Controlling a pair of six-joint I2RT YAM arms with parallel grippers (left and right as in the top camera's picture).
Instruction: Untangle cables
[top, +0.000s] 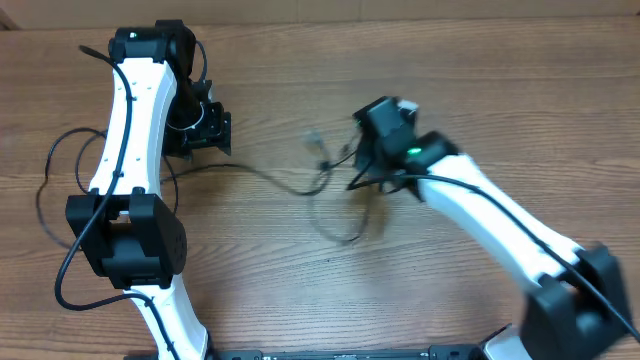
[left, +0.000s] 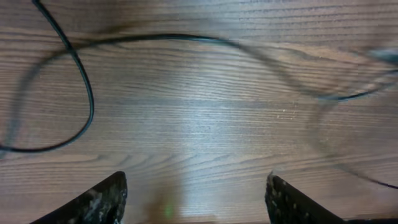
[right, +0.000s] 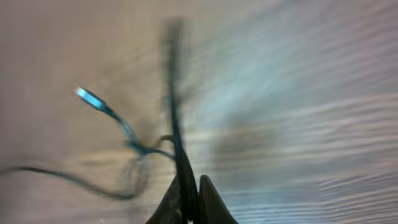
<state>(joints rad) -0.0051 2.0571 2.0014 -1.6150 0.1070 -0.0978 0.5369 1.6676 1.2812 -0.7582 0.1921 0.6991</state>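
Right gripper (right: 189, 186) is clamped shut on one strand of the cables (top: 300, 192) tangled mid-table, left gripper (left: 196, 180) hangs open and empty near the cable run at the left, so a hard pull could tighten the tangle or yank the thin strand free.

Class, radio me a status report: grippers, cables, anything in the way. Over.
Left gripper open, empty. Right gripper shut on one cable, view blurred. Cables tangled mid-table between the arms. Nothing seen blocking.
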